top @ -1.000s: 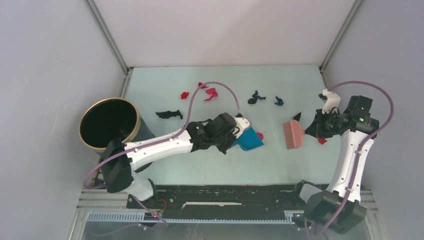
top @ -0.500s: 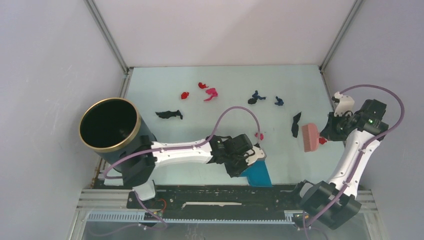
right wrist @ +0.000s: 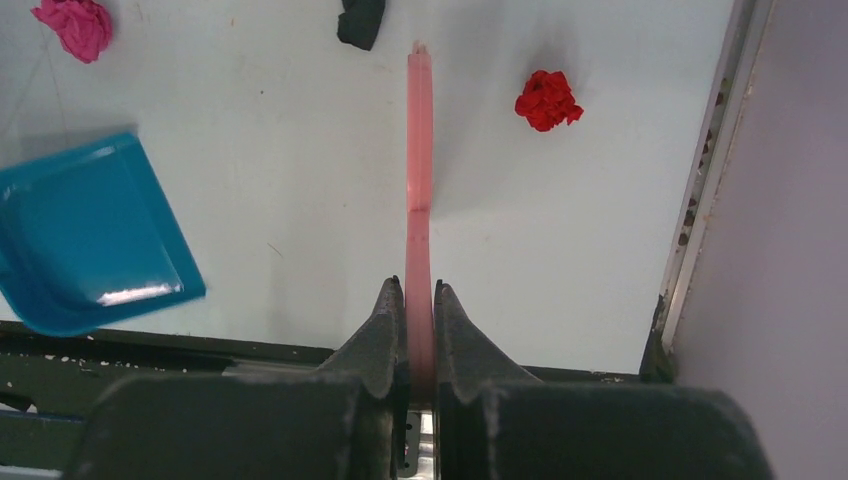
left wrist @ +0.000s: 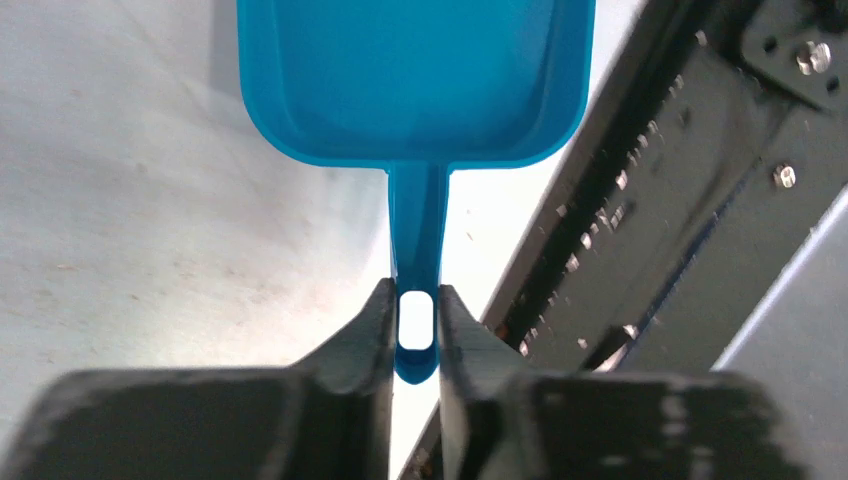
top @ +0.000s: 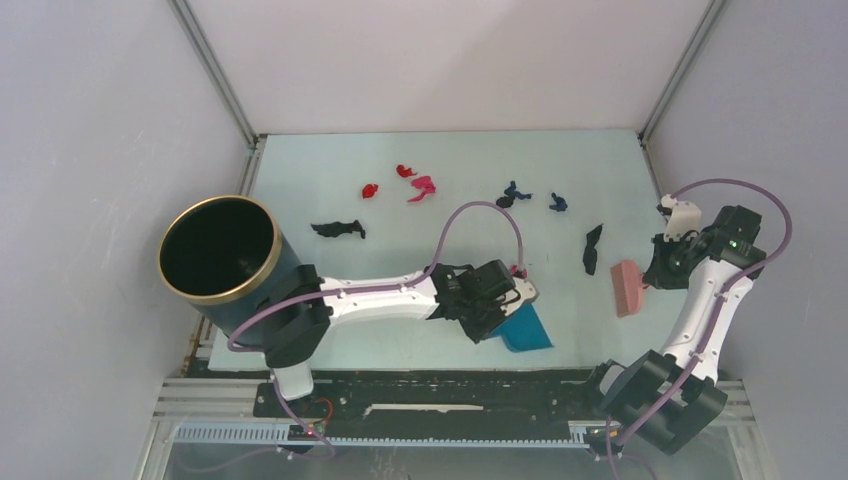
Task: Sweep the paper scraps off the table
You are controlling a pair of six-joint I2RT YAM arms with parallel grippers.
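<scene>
By the table's (top: 330,190) right edge the right gripper (right wrist: 420,290) clamps the brush (top: 626,287); red scrap (right wrist: 547,100) lies between brush and edge; dustpan (top: 524,329), pinched by the left gripper (left wrist: 417,300), sits leftward.

Grey-white walls (top: 440,60) stand behind and to either side of the dark gold-rimmed bin (top: 216,199), joined by aluminium corner posts (top: 215,75). Right of the bin spreads the pale mint table (top: 330,170); a black rail (top: 450,388) runs along its near edge. Lighting is even, shadows soft.
</scene>
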